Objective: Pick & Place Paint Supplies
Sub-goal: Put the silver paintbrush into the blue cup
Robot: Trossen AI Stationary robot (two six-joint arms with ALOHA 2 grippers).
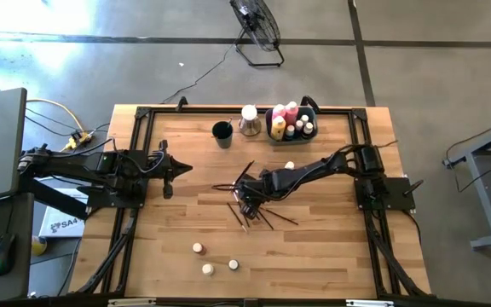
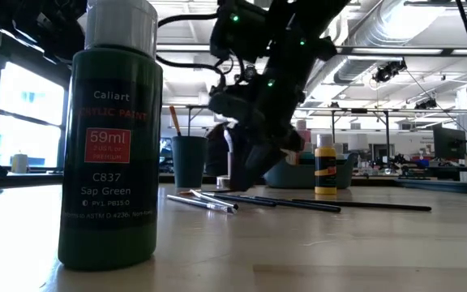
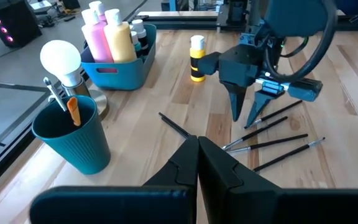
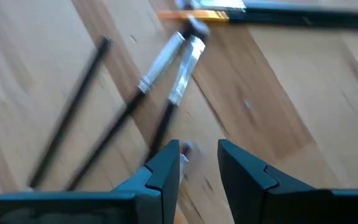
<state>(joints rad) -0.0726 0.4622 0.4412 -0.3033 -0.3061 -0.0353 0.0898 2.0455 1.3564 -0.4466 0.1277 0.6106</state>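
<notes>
The right gripper (image 1: 247, 205) stands over the scattered brushes (image 1: 258, 213) at mid-table, fingers pointing down. Its jaws are partly open with a brush's tip between them; the wrist view shows its bristles and silver ferrule in the gap. Two brushes with silver ferrules (image 4: 166, 68) lie just ahead of the fingertips (image 4: 166, 163), slightly off to one side and not between them.

The step in hand appears to be picking up one brush. To do it well, the gripper should centre over one handle, straddle it across its length, and descend until the tips meet the wood before closing; crossed handles risk a double pick.

The bin (image 1: 291, 135) holding bottles sits at the far edge. The left gripper (image 1: 181, 168) waits closed at table left.
</notes>
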